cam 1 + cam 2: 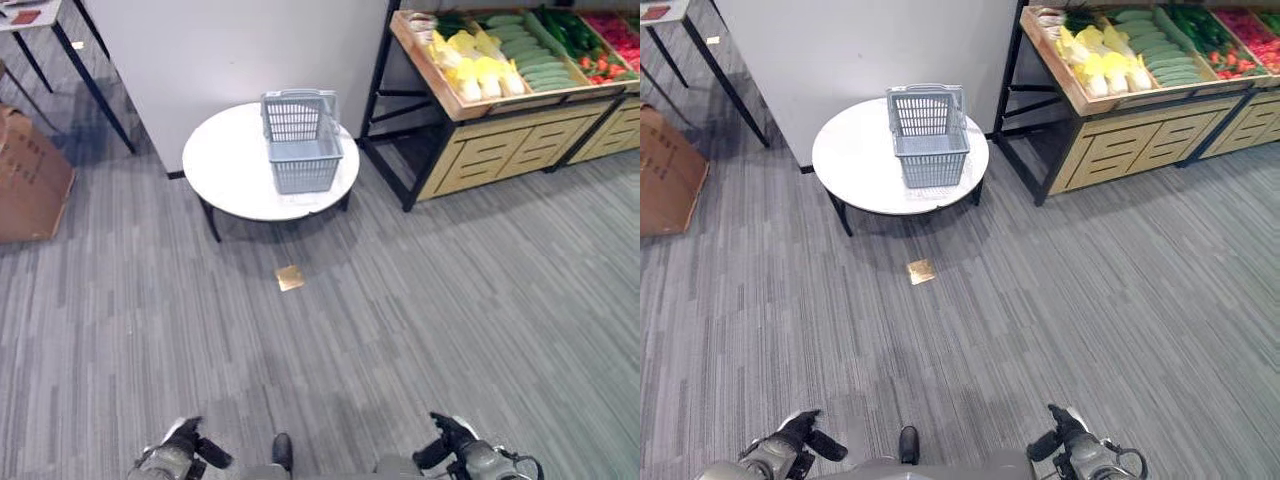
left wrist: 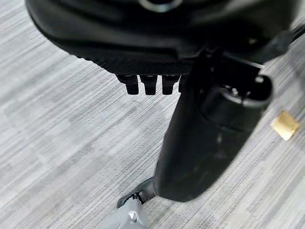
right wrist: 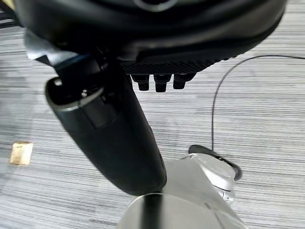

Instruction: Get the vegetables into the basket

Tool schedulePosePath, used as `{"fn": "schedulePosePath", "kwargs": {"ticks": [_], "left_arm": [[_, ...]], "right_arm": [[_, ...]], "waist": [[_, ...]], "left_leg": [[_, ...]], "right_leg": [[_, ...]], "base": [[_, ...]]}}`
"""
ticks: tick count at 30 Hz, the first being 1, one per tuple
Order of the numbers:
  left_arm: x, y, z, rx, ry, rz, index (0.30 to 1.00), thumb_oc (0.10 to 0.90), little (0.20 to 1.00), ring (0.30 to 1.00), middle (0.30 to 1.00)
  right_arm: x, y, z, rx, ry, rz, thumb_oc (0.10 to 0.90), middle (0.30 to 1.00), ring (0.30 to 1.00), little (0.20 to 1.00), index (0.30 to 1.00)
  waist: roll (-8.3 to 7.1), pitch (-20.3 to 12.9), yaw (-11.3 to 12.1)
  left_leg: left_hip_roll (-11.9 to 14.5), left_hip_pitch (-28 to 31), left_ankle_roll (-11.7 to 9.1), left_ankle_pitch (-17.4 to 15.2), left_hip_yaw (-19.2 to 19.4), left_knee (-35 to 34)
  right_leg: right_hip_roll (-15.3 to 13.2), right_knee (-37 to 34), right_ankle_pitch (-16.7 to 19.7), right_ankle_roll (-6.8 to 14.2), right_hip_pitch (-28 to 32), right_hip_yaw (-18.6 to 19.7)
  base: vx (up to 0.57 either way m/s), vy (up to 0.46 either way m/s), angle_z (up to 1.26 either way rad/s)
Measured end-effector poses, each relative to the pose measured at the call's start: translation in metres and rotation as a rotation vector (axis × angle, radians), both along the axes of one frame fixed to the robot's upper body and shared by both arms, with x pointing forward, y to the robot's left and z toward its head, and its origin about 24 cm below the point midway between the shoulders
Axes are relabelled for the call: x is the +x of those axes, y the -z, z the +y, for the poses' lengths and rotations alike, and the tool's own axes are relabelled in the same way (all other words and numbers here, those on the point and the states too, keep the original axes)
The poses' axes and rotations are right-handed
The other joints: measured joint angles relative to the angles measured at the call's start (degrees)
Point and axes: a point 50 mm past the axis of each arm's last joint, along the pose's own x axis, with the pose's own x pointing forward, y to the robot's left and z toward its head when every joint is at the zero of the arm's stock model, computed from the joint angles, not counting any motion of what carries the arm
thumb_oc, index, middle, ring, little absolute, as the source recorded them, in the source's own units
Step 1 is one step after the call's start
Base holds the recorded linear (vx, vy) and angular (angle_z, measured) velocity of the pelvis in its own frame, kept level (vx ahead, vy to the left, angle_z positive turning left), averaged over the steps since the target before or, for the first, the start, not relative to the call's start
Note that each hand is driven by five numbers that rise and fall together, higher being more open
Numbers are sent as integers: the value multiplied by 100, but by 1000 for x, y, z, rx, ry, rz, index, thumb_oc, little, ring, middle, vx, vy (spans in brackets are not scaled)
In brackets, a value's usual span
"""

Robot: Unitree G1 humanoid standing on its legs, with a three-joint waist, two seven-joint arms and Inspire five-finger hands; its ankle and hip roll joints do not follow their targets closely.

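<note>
Left eye view: grey plastic slatted basket with its handles up is sitting on the round white bench, toward the bench's right side. Nothing is showing inside the basket. Right of the bench, a wooden produce shelf on a black frame is carrying the vegetables: pale yellow cabbages in the bin nearest the bench, long light-green cucumbers beyond them, dark green peppers and red vegetables farthest from the bench. Small tan square of paper is lying on the grey striped carpet floor just in front of the bench. Brown cardboard box is standing well left of the bench. Left robot hand and right robot hand are hanging low, well away from the bench, each with nothing in it.

Right eye view: same layout; a black-legged side table is showing behind and left of the bench.

Left wrist view: the left robot hand's fingers are hanging loose over carpet, gripping nothing.

Right wrist view: the right robot hand's fingers are likewise relaxed, carrying nothing.
</note>
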Motion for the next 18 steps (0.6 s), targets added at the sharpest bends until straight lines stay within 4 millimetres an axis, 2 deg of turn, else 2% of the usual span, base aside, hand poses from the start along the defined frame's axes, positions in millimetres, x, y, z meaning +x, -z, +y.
{"fn": "schedulePosePath", "kwargs": {"ticks": [1,2,3,5,6,9,11,12,14,15,16,18], "left_arm": [[-4,2,-2,-7,2,11,1000,900,1000,1000,1000],[-11,5,-5,-16,-3,33,1000,900,1000,1000,1000],[-19,7,-5,-13,-13,62,1000,900,1000,1000,1000],[-29,10,-11,-27,-22,99,1000,900,1000,1000,1000],[-32,12,-14,-36,-25,108,1000,900,1000,1000,1000],[-41,14,-18,-46,-31,127,1000,900,1000,1000,1000],[-43,15,-18,-45,-34,129,1000,900,1000,1000,1000],[-45,15,-18,-46,-36,132,1000,900,1000,1000,1000],[-49,15,-17,-42,-40,142,1000,900,1000,1000,1000],[-52,17,-22,-54,-41,151,1000,900,1000,1000,1000],[-56,20,-33,-88,-39,156,1000,900,1000,1000,1000],[-58,19,-28,-77,-48,158,1000,900,1000,1000,1000]], "right_arm": [[1,-1,-1,-2,5,-5,900,1000,1000,1000,1000],[1,-1,-1,-1,4,-7,900,1000,1000,1000,1000],[2,-1,1,5,-1,-15,900,1000,1000,1000,1000],[3,-1,3,13,-3,-25,900,1000,1000,1000,1000],[3,-1,3,13,0,-27,900,1000,1000,1000,1000],[6,-2,4,20,10,-46,900,1000,1000,1000,1000],[9,-3,3,21,25,-61,900,1000,1000,1000,1000],[12,-4,4,27,28,-74,900,1000,1000,1000,1000],[5,-2,4,29,33,-54,900,1000,1000,1000,1000],[1,-1,1,18,40,-40,900,1000,1000,1000,1000],[-6,-1,-11,-14,45,6,900,1000,1000,1000,1000],[-1,-3,-10,-10,41,-10,900,1000,1000,1000,1000]], "waist": [[0,28,16],[9,53,43],[5,61,32],[-42,103,27],[-46,135,-3],[-69,229,-100],[-74,238,-145],[-74,238,-227],[-144,206,-247],[45,230,-267],[439,116,-192],[411,115,-222]], "left_leg": [[-23,65,22,-4,-21,-15],[-24,99,153,-108,-66,-24],[-14,100,162,-103,-107,-31],[-12,100,179,-98,-164,-83],[-13,111,178,-97,-195,-92],[-33,304,112,-150,-304,-153],[-33,363,9,-229,-376,-154],[0,456,-110,-312,-522,-154],[85,593,-378,-499,-716,-129],[341,813,-457,-568,-868,-223],[888,893,-640,-473,-804,30],[1024,735,-752,-317,-919,383]], "right_leg": [[-109,210,-90,-16,-122,-118],[-90,167,-327,-90,-203,-184],[-32,-134,-445,-103,-215,-285],[107,-1086,-380,-119,-301,-404],[145,-1530,-262,-120,-320,-462],[138,-2732,472,-109,-450,-538],[74,-3029,825,-75,-616,-507],[50,-3191,1006,-56,-665,-471],[55,-3240,1044,-117,-498,-474],[241,-3023,1292,-187,-396,-600],[790,-2927,1056,-589,-159,-808],[870,-2962,995,-693,-33,-978]], "base": [[145,57,-4],[119,-6,3],[186,-21,5],[204,-51,17],[153,-40,21],[245,-71,22],[296,-116,28],[383,-197,45],[334,-229,59],[446,-439,78],[341,-358,59],[252,-292,33]]}}
